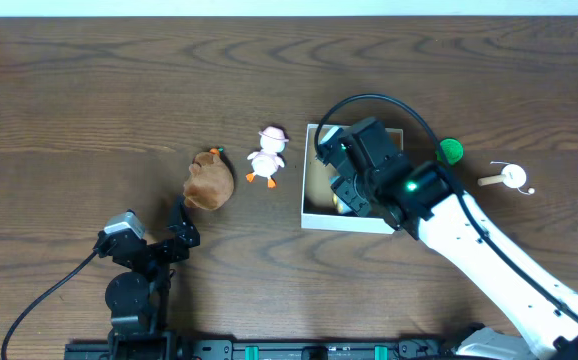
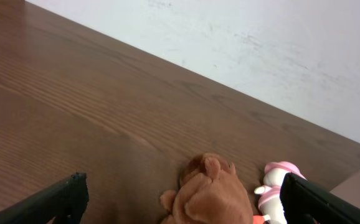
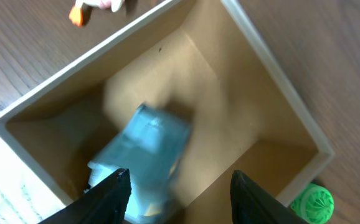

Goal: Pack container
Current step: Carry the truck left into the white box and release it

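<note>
Fingers (image 3: 108,199) of the right gripper (image 3: 180,177) stood apart over the container (image 3: 230,81), and a blurry light-blue thing (image 3: 152,143) lay inside the box under them, not pinched. The left gripper (image 2: 183,182) had its fingers spread wide near a brown stuffed toy (image 2: 208,193) and held nothing. The container sat on the wooden table (image 1: 89,90), between a white duck toy (image 1: 268,155) and a small green thing (image 1: 451,151).
</note>
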Motion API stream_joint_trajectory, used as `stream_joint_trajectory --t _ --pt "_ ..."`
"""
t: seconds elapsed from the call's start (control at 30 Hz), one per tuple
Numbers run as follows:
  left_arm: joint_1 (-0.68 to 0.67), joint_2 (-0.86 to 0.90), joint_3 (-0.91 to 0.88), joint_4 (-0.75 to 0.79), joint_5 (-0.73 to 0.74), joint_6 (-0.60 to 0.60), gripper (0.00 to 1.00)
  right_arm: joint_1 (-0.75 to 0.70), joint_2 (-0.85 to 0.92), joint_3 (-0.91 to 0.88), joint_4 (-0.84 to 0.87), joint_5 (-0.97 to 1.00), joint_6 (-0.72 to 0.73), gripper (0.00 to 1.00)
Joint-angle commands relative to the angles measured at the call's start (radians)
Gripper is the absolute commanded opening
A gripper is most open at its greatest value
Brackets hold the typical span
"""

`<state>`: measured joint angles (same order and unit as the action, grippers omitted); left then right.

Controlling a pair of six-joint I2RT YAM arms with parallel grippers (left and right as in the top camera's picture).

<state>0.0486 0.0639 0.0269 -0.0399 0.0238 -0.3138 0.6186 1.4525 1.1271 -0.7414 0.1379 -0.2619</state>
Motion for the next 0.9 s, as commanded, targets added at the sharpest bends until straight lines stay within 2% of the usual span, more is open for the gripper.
stream_joint_trajectory --t 0.0,0.13,0.33,0.47,0.53,0.87 --pt "-0.004 0.000 -0.023 -0.028 -0.005 0.009 0.98 0.002 0.038 0.022 0.000 0.016 -0.039 0.54" --pt "-0.004 0.000 -0.023 -0.028 -0.005 0.009 0.98 0.002 0.065 0.022 0.000 0.016 -0.032 0.51" --pt "-0.004 0.000 -0.023 -0.028 -0.005 0.010 0.98 -0.005 0.055 0.023 0.005 0.016 0.076 0.52" --pt "-0.004 0.000 -0.023 -0.028 -0.005 0.010 0.98 -0.006 0.043 0.023 -0.011 0.016 0.130 0.59" --pt "-0.004 0.000 -0.023 -0.028 -0.005 0.010 0.98 -0.006 0.040 0.023 -0.025 0.016 0.176 0.64" --pt "-0.004 0.000 -0.023 -0.028 -0.005 0.009 0.98 -0.049 -0.050 0.028 -0.058 0.069 0.452 0.65"
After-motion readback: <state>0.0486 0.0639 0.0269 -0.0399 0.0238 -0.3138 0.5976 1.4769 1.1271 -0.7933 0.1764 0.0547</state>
